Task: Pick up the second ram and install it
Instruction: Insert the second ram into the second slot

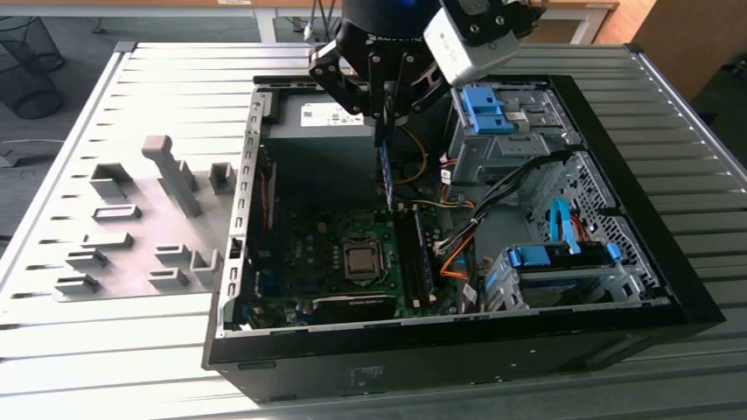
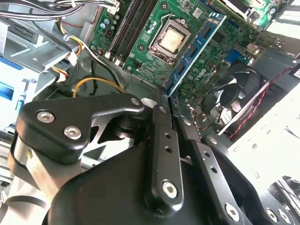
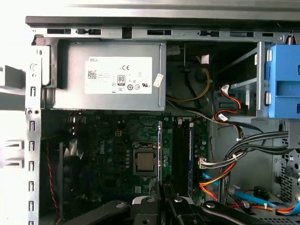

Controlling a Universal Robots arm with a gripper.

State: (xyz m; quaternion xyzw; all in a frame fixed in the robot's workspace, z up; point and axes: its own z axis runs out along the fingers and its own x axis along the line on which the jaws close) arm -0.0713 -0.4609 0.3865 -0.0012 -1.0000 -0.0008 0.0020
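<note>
I lose the held end of the second ram [image 2: 194, 51] where the gripper [image 2: 166, 98] clamps it. In the exterior view the arm [image 1: 391, 22] runs off the top edge, and I cannot tell whether the ram's lower tip touches the motherboard [image 1: 310, 254].

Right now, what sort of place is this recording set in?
Probably a robotics lab bench for PC assembly: an open computer case sits on a ribbed metal table, grey holder blocks stand beside it, and the gripper holds the second ram above the motherboard.
</note>
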